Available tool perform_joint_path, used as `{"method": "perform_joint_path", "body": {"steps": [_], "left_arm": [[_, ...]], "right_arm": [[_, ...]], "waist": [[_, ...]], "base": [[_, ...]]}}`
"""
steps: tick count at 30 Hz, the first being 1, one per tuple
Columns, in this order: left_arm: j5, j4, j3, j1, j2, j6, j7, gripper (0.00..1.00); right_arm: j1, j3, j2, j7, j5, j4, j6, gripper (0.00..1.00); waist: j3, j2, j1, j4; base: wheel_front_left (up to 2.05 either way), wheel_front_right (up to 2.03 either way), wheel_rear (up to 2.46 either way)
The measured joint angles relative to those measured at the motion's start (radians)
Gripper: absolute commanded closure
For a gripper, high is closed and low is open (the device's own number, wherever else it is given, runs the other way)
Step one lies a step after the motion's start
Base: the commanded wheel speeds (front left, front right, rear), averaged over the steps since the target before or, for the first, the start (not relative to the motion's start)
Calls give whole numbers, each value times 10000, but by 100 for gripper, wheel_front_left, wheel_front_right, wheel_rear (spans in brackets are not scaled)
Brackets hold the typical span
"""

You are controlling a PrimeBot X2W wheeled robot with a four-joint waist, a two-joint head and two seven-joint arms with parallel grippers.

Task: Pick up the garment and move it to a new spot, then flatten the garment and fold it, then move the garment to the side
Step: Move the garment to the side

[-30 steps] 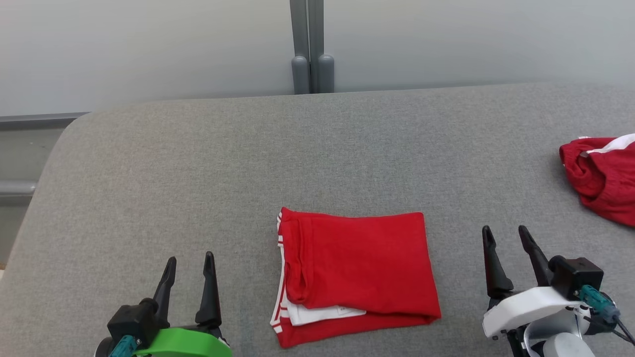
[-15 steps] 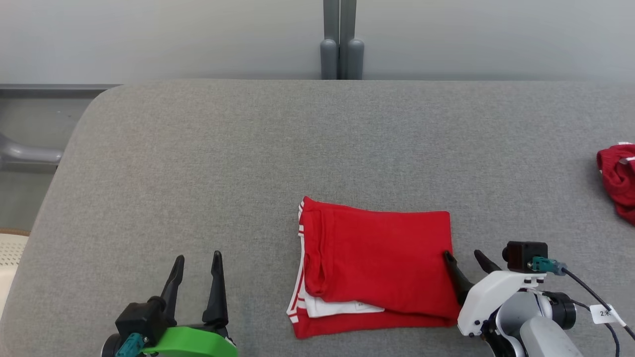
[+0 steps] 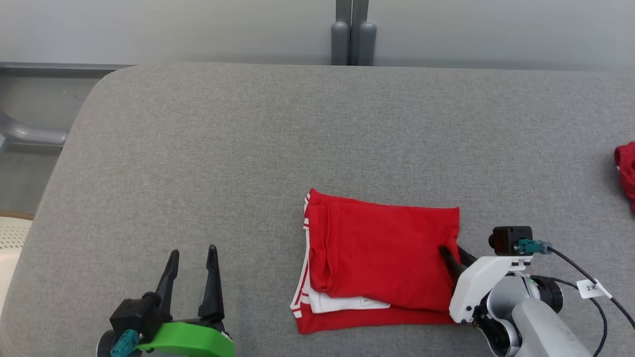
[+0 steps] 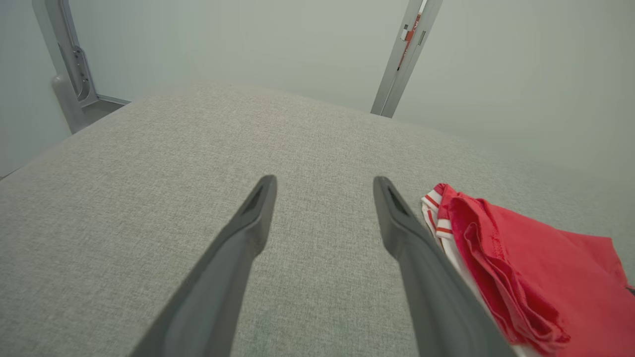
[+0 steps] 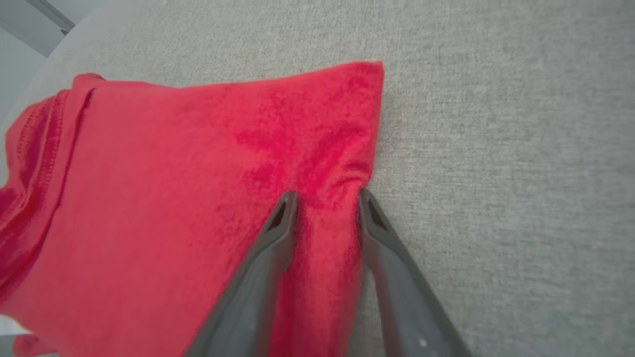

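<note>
pinching a raised ridge of cloth at the right edge of the folded garment (image 3: 382, 258), the right claw (image 5: 325, 198) sits at its right end. the garment lies on the counter (image 3: 248, 148) near the front, long axis left to right, running leftward from that claw. the left claw (image 3: 192, 253) is spread and empty, well apart on the left. judgement: the right arm is nearer and suited to the sideways move.
</note>
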Motion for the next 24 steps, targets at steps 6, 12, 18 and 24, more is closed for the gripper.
{"method": "perform_joint_path", "body": {"steps": [6, 12, 18, 24], "left_arm": [[19, -134, 8, -77, -6, 0, 0, 0], [90, -395, -132, -250, -10, -38, 0, 0], [155, -504, -307, -470, -15, -56, 0, 0], [383, -479, -307, -758, -13, -94, 0, 0]], "right_arm": [[-314, 33, -378, -295, 17, -52, 10, 100], [-561, -433, -1068, -324, -217, -405, 10, 100], [-638, -1264, -1164, -416, -499, -926, 10, 100], [-636, -1825, -1243, -410, -732, -1377, 8, 100]], "waist": [[97, 0, 1, -415], [232, 0, 1, -1121], [436, 0, 0, -2108], [702, 0, 1, -3164]], "base": [[0, 0, 0], [0, 0, 0], [0, 0, 0], [0, 0, 0]]}}
